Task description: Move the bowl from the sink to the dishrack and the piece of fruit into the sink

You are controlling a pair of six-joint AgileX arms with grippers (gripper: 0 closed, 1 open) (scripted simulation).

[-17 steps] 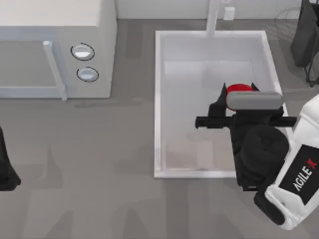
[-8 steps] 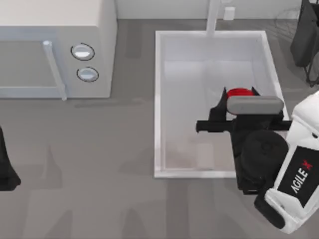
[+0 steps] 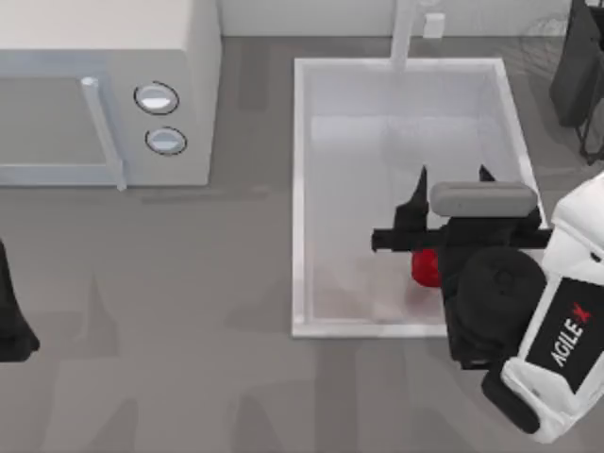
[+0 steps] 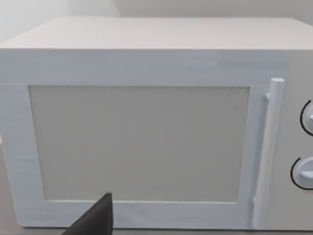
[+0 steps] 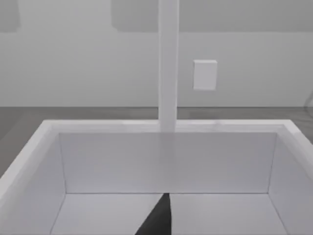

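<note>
The white sink [image 3: 298, 189] sits in the middle of the table, with its faucet post [image 3: 404, 28] at the back. The red piece of fruit [image 3: 424, 267] lies on the sink floor near the front right, half hidden under my right arm. Above the sink, my right gripper [image 3: 454, 177] is open with nothing between its fingers. The right wrist view looks into the sink [image 5: 166, 126] towards the faucet post [image 5: 168, 63]. Faint grey wires of the dishrack [image 3: 540, 45] show at the back right. The bowl is out of view. My left gripper [image 3: 11, 326] is parked at the left edge.
A white microwave [image 3: 104, 85] with two round knobs stands at the back left, and the left wrist view faces the microwave [image 4: 142, 122] door. A solid black object [image 3: 576, 66] stands at the back right by the rack.
The fruit was between my right gripper's fingers over the sink. It has left them and now lies lower on the sink floor, nearer the front. The arm has barely moved.
</note>
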